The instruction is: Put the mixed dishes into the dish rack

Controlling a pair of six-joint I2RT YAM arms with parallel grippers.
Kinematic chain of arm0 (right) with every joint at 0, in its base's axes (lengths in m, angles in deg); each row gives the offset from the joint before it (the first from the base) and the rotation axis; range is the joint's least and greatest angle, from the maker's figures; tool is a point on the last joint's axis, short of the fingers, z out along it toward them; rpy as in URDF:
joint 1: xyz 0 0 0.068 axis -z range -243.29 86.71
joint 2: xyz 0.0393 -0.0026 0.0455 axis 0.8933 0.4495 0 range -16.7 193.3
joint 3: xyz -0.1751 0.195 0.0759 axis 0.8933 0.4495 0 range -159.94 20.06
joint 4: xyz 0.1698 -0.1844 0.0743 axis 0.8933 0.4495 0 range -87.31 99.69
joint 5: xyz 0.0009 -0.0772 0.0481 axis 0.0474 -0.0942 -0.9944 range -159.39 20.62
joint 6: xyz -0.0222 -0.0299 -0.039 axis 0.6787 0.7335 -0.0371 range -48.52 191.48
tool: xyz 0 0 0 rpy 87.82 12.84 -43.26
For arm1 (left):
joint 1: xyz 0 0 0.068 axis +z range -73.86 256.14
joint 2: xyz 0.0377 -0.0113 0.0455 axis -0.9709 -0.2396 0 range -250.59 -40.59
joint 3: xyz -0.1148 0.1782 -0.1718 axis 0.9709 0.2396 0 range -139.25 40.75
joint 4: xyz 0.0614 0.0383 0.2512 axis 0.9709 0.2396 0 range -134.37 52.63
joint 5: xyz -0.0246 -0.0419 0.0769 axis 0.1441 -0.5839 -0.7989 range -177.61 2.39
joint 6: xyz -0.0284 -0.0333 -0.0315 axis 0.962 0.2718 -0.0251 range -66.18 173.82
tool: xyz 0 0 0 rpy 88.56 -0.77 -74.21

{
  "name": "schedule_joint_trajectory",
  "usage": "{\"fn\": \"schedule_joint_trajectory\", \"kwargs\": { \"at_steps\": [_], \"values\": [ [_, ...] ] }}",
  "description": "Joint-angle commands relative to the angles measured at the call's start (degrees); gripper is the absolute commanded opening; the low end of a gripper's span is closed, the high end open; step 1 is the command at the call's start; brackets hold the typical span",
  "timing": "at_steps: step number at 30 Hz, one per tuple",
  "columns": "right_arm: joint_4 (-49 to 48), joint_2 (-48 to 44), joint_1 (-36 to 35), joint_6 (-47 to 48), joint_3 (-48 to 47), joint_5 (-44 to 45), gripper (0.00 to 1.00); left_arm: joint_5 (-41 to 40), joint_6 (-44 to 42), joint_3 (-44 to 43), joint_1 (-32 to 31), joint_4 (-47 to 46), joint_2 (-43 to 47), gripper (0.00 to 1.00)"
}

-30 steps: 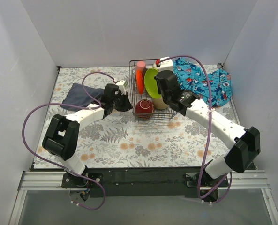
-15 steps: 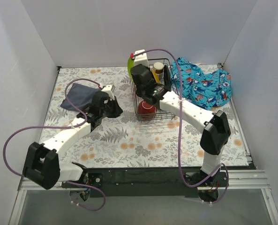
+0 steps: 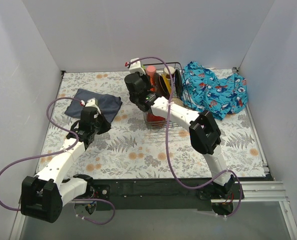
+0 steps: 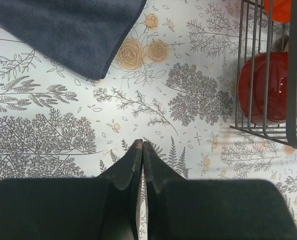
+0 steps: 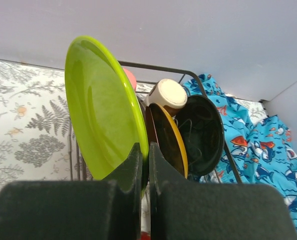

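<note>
- Right end effector [image 5: 143, 157] is pinched tight on the rim of the green plate [image 5: 103, 105]; the plate stands on edge, leaning slightly, at the left side of the dish rack [image 5: 156, 66]
- Just behind it the yellow-brown plate [image 5: 172, 142] and the dark plate [image 5: 202, 131] stand upright in the rack; a pink cup [image 5: 130, 78] peeks past the green rim
- The rack sits at the far edge of the surface [image 4: 48, 125], right of the middle; the blue patterned cloth [image 3: 216, 90] fills the far right corner just beside it
- Left end effector [image 4: 141, 150] is pressed fully together with nothing in it, over bare floral surface; the navy cloth [image 4: 73, 30] lies toward the far left; the dark red bowl [image 4: 266, 95] rests inside the rack's near end
</note>
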Motion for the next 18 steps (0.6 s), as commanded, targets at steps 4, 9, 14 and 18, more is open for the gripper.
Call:
{"fn": "schedule_joint_trajectory", "kwargs": {
  "at_steps": [4,9,14,18],
  "values": [
    [-8.3,1.3,0.7,1.9,-1.9,9.2,0.01,2.9,1.1,2.5,0.7,0.5,5.2,0.0],
    [-8.8,2.4,1.5,1.8,-2.6,9.8,0.01,4.8,1.8,4.3,0.7,0.0,6.5,0.0],
    [-9.1,3.7,1.7,2.2,-2.7,10.4,0.01,6.6,2.5,6.2,0.7,-1.0,8.0,0.0],
    [-9.1,4.9,1.7,2.0,-2.3,10.7,0.01,6.7,2.4,6.9,0.7,-1.3,8.9,0.0]
  ]
}}
